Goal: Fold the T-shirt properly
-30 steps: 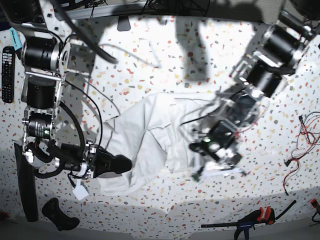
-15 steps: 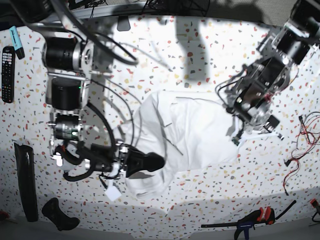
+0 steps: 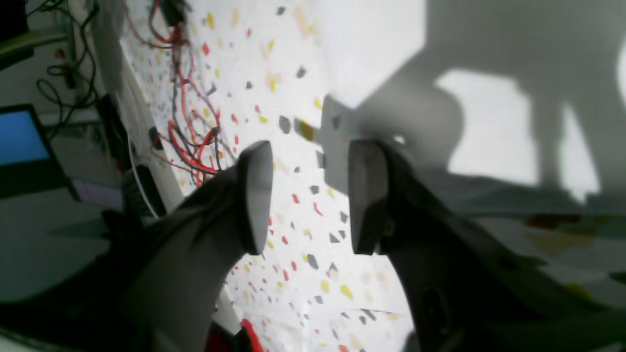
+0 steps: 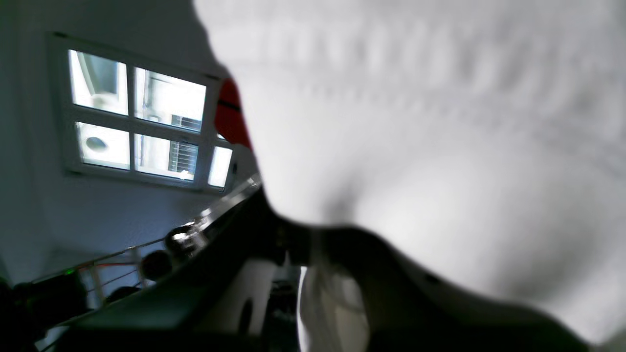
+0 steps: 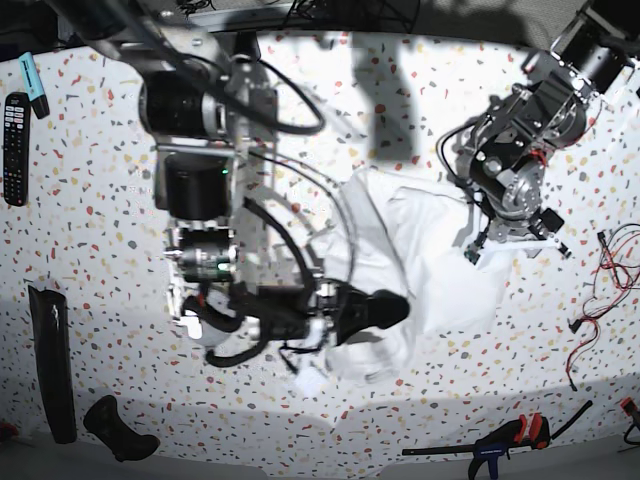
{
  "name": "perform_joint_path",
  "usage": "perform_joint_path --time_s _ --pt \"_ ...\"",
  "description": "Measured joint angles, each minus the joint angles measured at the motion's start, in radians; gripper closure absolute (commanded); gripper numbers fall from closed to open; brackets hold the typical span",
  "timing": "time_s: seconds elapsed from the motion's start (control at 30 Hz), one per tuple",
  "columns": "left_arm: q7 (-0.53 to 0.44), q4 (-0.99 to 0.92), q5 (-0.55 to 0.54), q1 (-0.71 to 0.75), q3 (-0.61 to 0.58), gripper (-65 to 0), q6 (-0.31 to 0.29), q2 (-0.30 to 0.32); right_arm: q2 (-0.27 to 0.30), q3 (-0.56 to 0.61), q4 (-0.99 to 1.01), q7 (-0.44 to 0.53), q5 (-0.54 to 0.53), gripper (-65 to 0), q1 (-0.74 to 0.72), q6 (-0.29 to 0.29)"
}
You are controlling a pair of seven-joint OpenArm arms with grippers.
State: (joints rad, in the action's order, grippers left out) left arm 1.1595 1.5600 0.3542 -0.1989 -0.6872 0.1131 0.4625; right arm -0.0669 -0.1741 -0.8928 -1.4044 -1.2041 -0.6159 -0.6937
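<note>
White speckled table (image 5: pixel 90 200); window (image 4: pixel 142 115) behind; right jaws clenched on the T-shirt (image 5: pixel 420 260), left jaws released

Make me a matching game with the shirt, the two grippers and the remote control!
Things:
1. T-shirt
2. left gripper
3. right gripper
4. remote control

Descriptions:
A. black, at the table's edge
B. shut on white cloth
C. white and wrinkly
D. open, holding nothing

Pairs: 1-C, 2-D, 3-B, 4-A
</note>
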Motion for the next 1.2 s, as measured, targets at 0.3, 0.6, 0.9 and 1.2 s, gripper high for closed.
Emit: perform_joint_path --time_s 0.3,0.6,0.9,1.2 --pt "-0.062 0.0 -0.05 0.025 0.0 -24.5 0.002 -0.014 -0.052 -0.001 0.0 0.063 0.154 0.0 0.001 0.0" --pt "-0.106 0.003 -0.039 0.098 0.008 -24.5 0.012 -0.082 -0.072 -0.002 0.0 0.231 0.22 0.0 0.001 0.001" --pt "-0.129 0.003 -0.043 0.105 0.006 -24.5 -0.019 -0.266 -0.08 0.032 0.0 0.332 0.326 0.0 -0.005 0.001" --pt "-0.129 0.003 -0.056 0.105 0.006 -24.5 -0.027 -0.319 -0.083 0.034 0.0 0.277 0.402 0.0 -0.007 0.001"
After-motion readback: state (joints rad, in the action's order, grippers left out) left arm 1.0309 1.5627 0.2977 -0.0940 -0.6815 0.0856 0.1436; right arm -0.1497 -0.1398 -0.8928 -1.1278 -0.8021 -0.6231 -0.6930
